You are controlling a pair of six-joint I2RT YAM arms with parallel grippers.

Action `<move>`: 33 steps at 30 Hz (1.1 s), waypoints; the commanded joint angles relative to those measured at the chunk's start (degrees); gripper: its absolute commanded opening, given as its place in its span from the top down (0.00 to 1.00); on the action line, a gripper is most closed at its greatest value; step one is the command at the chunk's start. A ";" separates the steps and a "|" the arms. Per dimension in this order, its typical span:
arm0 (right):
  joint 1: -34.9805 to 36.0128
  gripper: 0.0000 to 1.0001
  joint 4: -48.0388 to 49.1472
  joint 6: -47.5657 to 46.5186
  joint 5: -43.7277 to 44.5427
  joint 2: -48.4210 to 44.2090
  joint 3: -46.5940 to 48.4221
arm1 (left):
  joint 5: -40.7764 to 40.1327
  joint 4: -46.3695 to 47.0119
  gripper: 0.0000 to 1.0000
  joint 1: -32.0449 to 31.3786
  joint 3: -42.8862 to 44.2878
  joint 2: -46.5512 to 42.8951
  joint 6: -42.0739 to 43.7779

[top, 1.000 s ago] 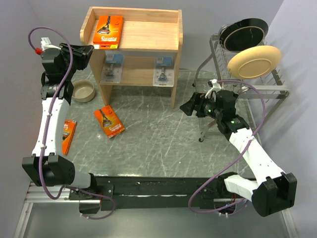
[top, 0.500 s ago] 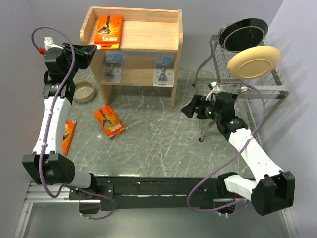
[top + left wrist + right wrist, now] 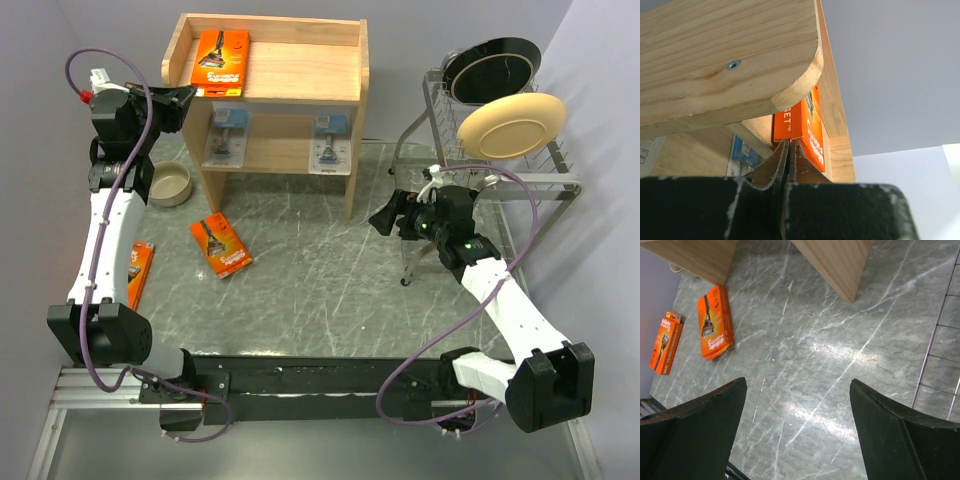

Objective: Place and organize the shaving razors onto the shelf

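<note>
The wooden shelf (image 3: 300, 75) stands at the back. One orange razor pack (image 3: 220, 62) lies on its top tray, overhanging the front rim. Two clear blister packs (image 3: 228, 135) (image 3: 330, 140) stand on the lower board. My left gripper (image 3: 185, 100) is shut at the shelf's left front corner. In the left wrist view its tips (image 3: 789, 145) touch the lower edge of that orange pack (image 3: 800, 120), under the shelf's side panel (image 3: 715, 60). Two more orange packs lie on the table (image 3: 221, 245) (image 3: 138, 275), also in the right wrist view (image 3: 715, 322) (image 3: 665, 342). My right gripper (image 3: 385, 215) (image 3: 797, 382) is open and empty above the table.
A wire dish rack (image 3: 500, 170) with a black dish (image 3: 495, 65) and a cream plate (image 3: 512, 125) stands at the right, close behind my right arm. A small bowl (image 3: 168, 183) sits left of the shelf. The left table pack lies beside my left arm.
My left gripper is still at the shelf's top corner, against the orange pack. My right gripper has barely moved.
</note>
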 commanded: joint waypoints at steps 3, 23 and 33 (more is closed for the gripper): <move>-0.49 0.10 1.03 -1.11 -0.18 -0.93 0.84 | -2.19 0.40 0.99 0.64 2.45 -1.68 -0.78; 0.21 0.14 0.24 -1.82 -5.19 -1.89 2.69 | -4.83 -1.62 0.98 4.86 0.87 -3.70 -2.09; 0.21 0.14 -0.72 -2.43 -4.75 -1.81 3.04 | -7.20 -5.05 0.92 4.24 1.57 -2.03 -6.58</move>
